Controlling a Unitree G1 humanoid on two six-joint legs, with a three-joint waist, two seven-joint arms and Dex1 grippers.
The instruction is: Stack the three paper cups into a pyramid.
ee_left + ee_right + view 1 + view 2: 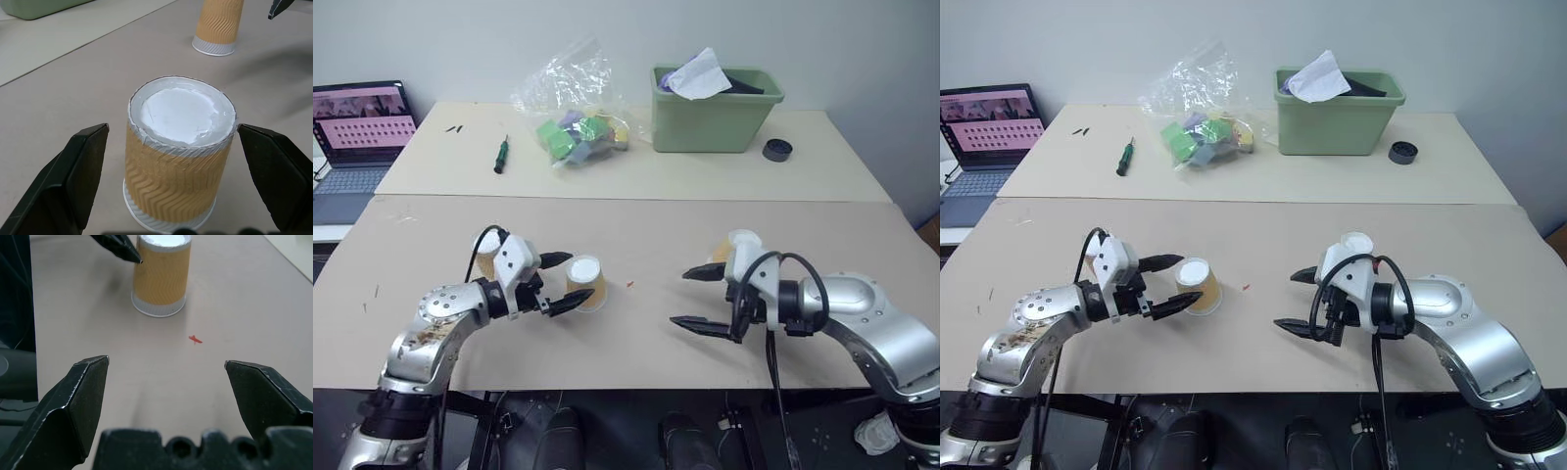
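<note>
- The left gripper stands spread wide and holds nothing; its two black fingers flank the middle cup with a gap on each side, so nothing is touching yet.
- That cup sits upside down on the near table, white base up; I judge the step in hand to be gripping it, and a good grip means centring the cup between the fingers, closing on the ribbed wall about halfway up, and squeezing lightly, since thin paper will likely dent or pop out.
- A second cup stands just behind the left wrist, partly hidden; a careless lift could knock it.
- The right gripper is also spread and empty, well apart from the middle cup; the third cup peeks out behind its wrist.
- No pyramid exists yet; all three cups stand apart on the table.
</note>
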